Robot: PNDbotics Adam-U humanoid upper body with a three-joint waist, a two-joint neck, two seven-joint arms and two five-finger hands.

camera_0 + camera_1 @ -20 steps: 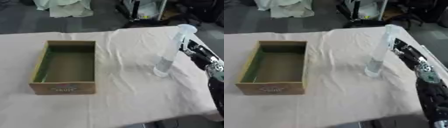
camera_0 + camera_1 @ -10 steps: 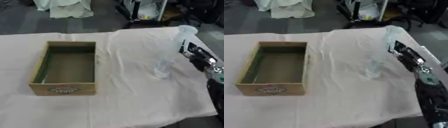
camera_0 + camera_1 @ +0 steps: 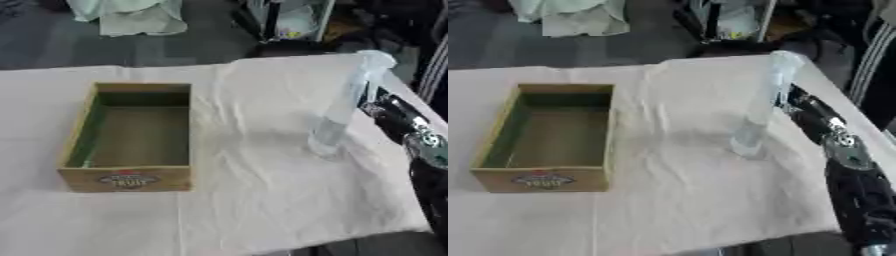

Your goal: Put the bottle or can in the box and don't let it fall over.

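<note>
- The right hand (image 3: 383, 107) comes in along the table's right edge, black with silver joints, and lies just behind the bottle (image 3: 343, 109); its fingers merge with the clear plastic, so I cannot tell whether they are spread, pressed together or pinching anything.
- Whether the hand touches the bottle cannot be made out either; the two overlap at about mid-height of the bottle.
- The right forearm (image 3: 850, 170) runs from the hand down to the lower right corner.
- The bottle is tall, slim and see-through with a pale top, and stands on its base on the right part of the table, leaning to the right at the top.
- The cloth (image 3: 262, 200) under it is off-white and creased, and covers the whole table.
- Nothing stands between bottle and box; only bare wrinkled cloth lies there.
- The box (image 3: 131, 178) sits well apart to the left: a shallow wooden crate, open on top, greenish inside, with a label on its near wall.
- The bottle is outside the box.
- Beyond the table's far edge lie a pale bundle of fabric (image 3: 136, 17) on the dark floor and some dark equipment (image 3: 741, 20).
</note>
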